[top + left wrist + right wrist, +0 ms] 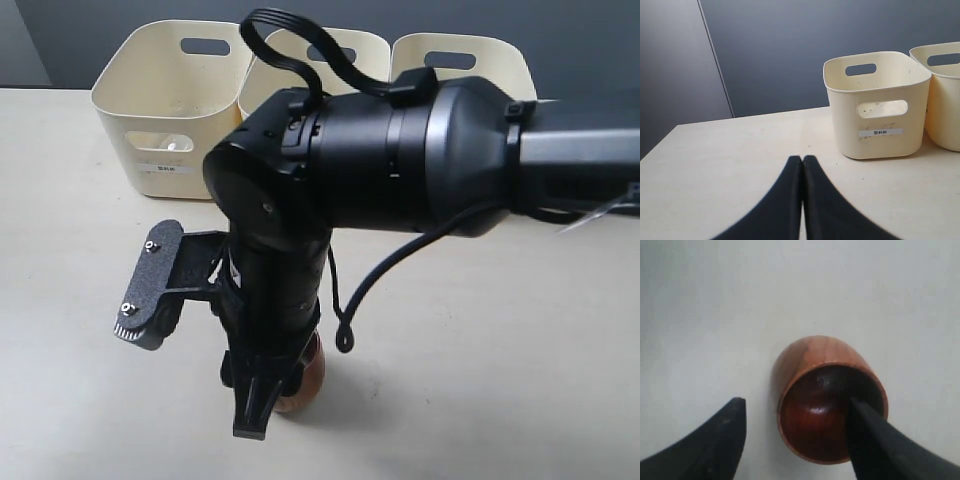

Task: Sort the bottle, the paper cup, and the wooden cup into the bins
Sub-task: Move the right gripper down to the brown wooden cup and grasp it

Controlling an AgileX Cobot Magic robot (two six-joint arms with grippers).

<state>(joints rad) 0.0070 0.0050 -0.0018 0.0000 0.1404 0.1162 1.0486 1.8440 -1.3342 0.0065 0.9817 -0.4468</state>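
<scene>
Right arm reaches across the middle of the exterior view, filling most of it, wrist bent down toward the near part of the desk (520,380). Right pincer (795,415) spread wide: one finger sits inside the mouth of the wooden cup (827,400), the other stands outside it with bare desk between finger and cup wall. No clamp on the cup yet; rim lies between the two fingers. Whether the inner finger touches the wall cannot be told.

Wooden cup stands on the desk at the near centre, mostly hidden under the arm in the exterior view, only its reddish-brown lower belly (308,380) showing. Dark glossy inside, seen from above in the right wrist view.

Left pincer (802,165) closed, fingers pressed together, nothing between them, low over the desk on the left side.

Bins in a row at the far edge: left bin (165,95), middle bin (350,50) partly behind the arm's cable, right bin (465,65). Left bin carries a small white label on its front. Bottle and paper cup not identifiable in any view.
</scene>
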